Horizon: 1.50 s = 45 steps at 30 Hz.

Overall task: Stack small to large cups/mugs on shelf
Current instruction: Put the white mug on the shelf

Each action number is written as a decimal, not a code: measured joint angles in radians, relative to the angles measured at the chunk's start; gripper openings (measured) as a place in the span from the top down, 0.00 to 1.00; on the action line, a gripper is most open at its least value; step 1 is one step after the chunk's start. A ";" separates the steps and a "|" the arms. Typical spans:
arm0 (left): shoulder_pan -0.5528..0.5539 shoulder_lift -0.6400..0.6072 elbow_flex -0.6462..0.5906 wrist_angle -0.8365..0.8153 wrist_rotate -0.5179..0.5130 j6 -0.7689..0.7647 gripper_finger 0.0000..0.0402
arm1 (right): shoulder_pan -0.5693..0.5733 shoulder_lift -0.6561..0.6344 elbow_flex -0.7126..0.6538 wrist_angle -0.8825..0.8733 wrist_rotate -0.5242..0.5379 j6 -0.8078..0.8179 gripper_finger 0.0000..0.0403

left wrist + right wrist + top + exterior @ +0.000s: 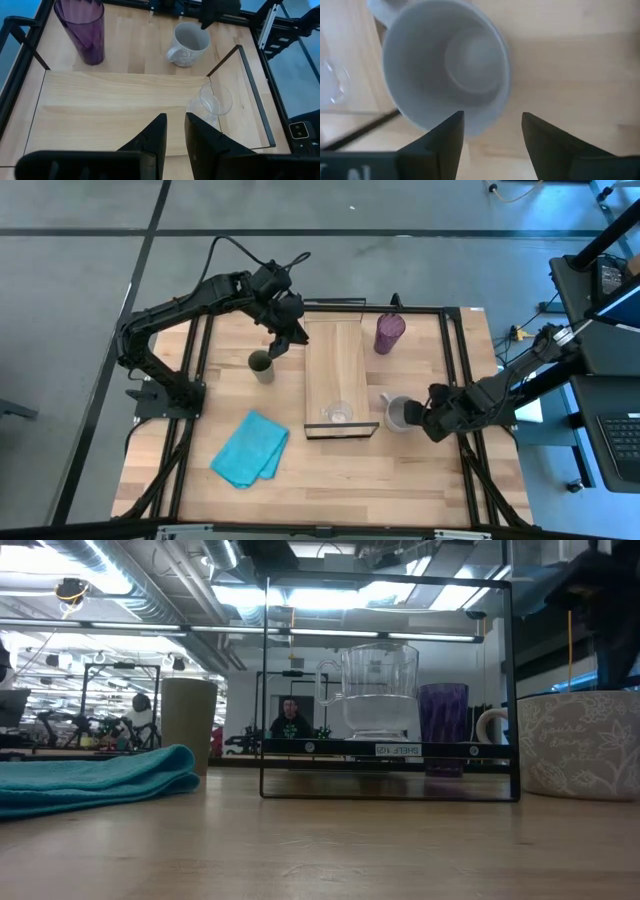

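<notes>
Right gripper (421,420) is seen parted at the grey mug (397,413), its fingers (447,140) spread at the rim, nothing clamped, the mug standing on the table (350,470) just right of the shelf (335,375); left gripper (279,345) is held above the olive cup (261,365) by the shelf's left edge, fingers (152,140) nearly together, nothing gripped. The glass (338,414) is seen upright on the shelf's near end; the purple tumbler (389,333) is seen on the table at the shelf's far right corner; the turquoise cloth (250,448) is seen at front left.
</notes>
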<state>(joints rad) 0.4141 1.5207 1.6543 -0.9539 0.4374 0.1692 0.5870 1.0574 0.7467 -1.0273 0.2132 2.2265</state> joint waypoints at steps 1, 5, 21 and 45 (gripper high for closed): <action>0.000 0.000 0.000 0.002 0.000 0.000 0.84 | -0.009 0.009 0.000 0.004 0.003 0.000 0.50; 0.000 0.000 0.000 0.001 0.000 -0.001 0.84 | -0.023 0.056 0.000 0.019 0.004 -0.005 0.50; 0.000 0.000 0.000 0.001 -0.001 -0.009 0.84 | -0.031 0.138 0.000 -0.004 0.004 -0.028 0.64; 0.000 0.000 0.001 0.010 -0.009 -0.003 0.84 | -0.031 0.138 0.000 -0.037 0.065 -0.041 0.91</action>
<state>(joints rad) 0.4141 1.5208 1.6550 -0.9436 0.4284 0.1658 0.5564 1.1950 0.7467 -1.0645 0.2781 2.1856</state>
